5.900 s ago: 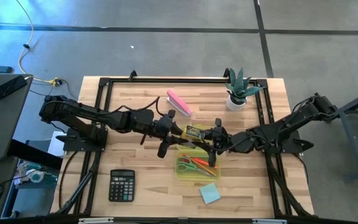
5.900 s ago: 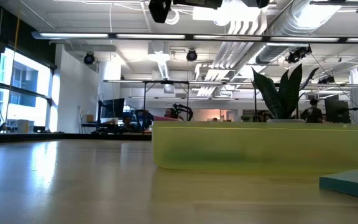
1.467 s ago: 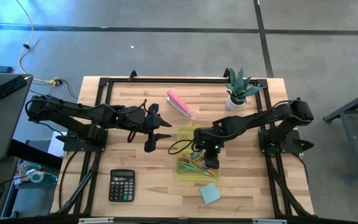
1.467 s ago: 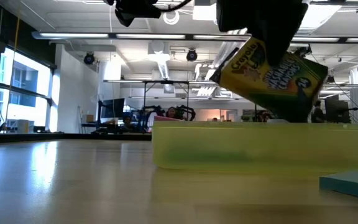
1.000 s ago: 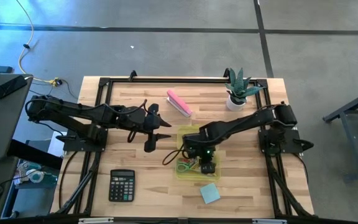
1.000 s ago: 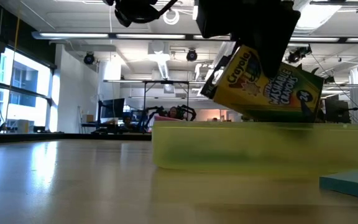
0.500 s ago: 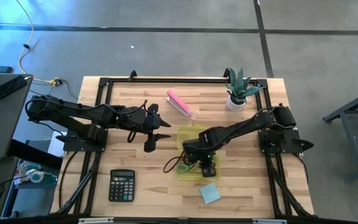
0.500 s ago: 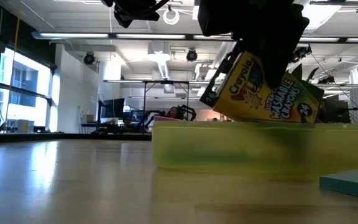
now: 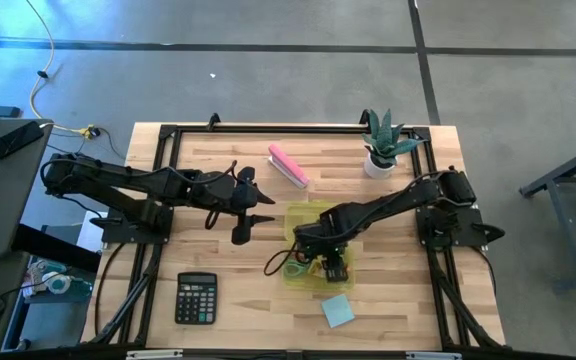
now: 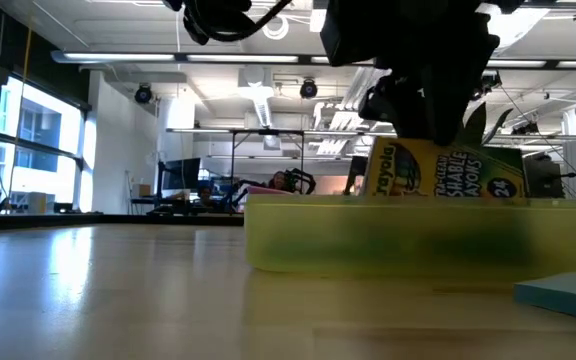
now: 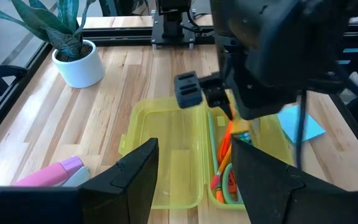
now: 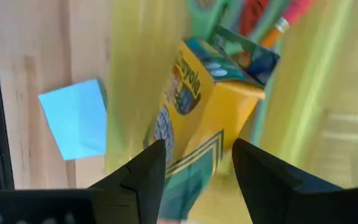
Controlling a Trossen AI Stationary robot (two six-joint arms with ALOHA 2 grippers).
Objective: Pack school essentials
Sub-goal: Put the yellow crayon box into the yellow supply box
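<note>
An open yellow-green case (image 9: 303, 218) lies mid-table, holding green-handled scissors (image 11: 225, 190) and orange-red pens (image 11: 224, 146). A yellow crayon box (image 10: 438, 172) stands in it with its lower part behind the case wall (image 10: 418, 245). My right gripper (image 9: 330, 265) hangs over the case pointing down, and its fingers stand either side of the box's upper end (image 12: 194, 155). A light blue note pad (image 9: 337, 310) lies on the table just near of the case. My left gripper (image 9: 266, 208) waits open, left of the case. My right gripper stands over the crayon box from above, one finger (image 12: 145, 177) on each broad side of its upper end. I cannot tell whether the fingers touch the box. The box rests in the case, its printed face upright.
A black calculator (image 9: 196, 298) lies near the front left. A pink oblong block (image 9: 288, 165) lies beyond the case and a potted plant (image 9: 383, 145) stands at the far right. Black frame rails (image 9: 268, 128) border the table.
The crayon box hung tilted above the case rim under my right gripper. It has since sunk into the case and tipped level. My right wrist has turned over the case and moved down.
</note>
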